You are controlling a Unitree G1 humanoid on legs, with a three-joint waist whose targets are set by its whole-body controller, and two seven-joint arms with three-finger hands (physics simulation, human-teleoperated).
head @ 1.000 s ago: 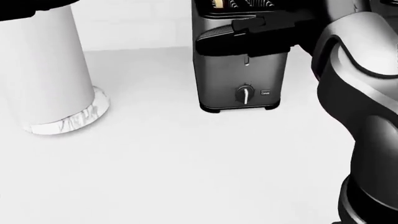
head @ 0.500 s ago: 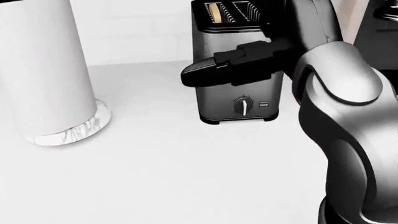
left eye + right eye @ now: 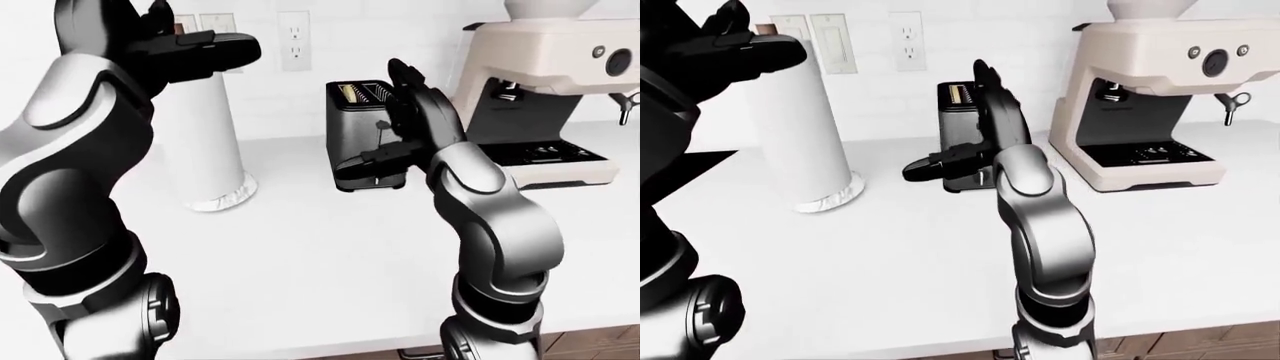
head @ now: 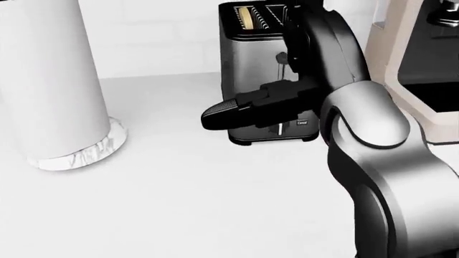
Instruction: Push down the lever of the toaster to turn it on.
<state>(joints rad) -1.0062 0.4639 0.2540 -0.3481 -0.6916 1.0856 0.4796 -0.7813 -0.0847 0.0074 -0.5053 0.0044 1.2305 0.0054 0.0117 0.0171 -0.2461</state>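
Note:
A steel toaster (image 4: 251,64) with bread in one slot stands on the white counter (image 4: 179,204), at the top middle of the head view. Its small lever knob (image 4: 281,57) shows high on the near face. My right hand (image 4: 224,114) is open, with its fingers stretched out to the left. It is across the lower part of the toaster's face, below the lever, and hides the dial. I cannot tell if it touches the toaster. My left hand (image 3: 222,51) is open and empty, raised high at the left in front of the paper towel roll.
A tall white paper towel roll (image 4: 50,86) stands on the counter left of the toaster. A beige coffee machine (image 3: 545,97) stands close on the toaster's right. Wall outlets (image 3: 294,41) are on the tiled wall behind. The counter's near edge (image 3: 1160,319) is at the bottom.
My right hand has moved down the toaster's face from near the top to the lower part. The lever knob now shows above it. The view has shifted slightly.

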